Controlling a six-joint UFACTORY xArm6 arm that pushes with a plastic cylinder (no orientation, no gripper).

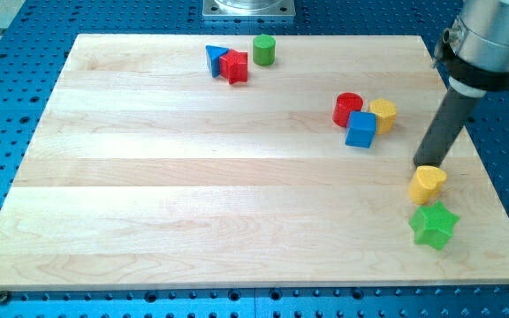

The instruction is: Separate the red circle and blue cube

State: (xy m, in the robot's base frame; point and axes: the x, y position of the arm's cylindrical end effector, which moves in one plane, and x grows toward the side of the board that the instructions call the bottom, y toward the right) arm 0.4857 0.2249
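Tip: my tip (427,164) touches the yellow heart (427,184) at its 12 o'clock.
Hand: none, only a bare rod.
Red circle (347,109): touching blue cube (360,129), at its 11 o'clock.
Tabletop (193,194): pair sits at 2 o'clock.

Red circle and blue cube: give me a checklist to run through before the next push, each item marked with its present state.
1. Red circle and blue cube in view: ok.
2. The pair already apart: not ok, they touch, the cube at the circle's lower right.
3. My tip at the pair: not ok, it is off to the view's right, just above the yellow heart.
4. Tip touching the heart: cannot tell.
5. Room around the pair: not ok, a yellow cylinder sits against the cube on the view's right.
6. Other blocks out of the way: ok, the green star is low on the right, and the blue triangle, red star and green cylinder are near the top.
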